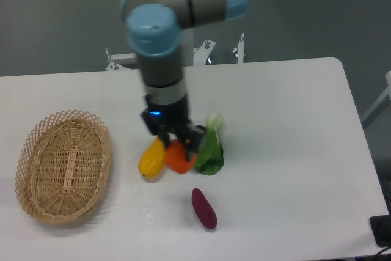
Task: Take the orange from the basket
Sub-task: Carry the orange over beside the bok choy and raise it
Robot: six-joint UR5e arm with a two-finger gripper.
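The gripper is closed on the orange, which hangs between its 2 fingers above the table, well apart from the basket; the basket holds nothing that can be seen, so the pick itself looks done and the step in hand is the carry; the next move, as a judgement, calls only for a steady hold and, if the fruit is to be set down, a bare patch of table to lower it onto; directly around the orange the space is crowded: the yellow fruit lies just beside it on one side and the leafy green vegetable just beside it on the other, so a straight descent here would risk nudging 1 of them; the purple vegetable lies nearer the camera, apart from the rest; whether the orange overlaps the yellow fruit or merely hangs in front of it cannot be told from this 1 view.
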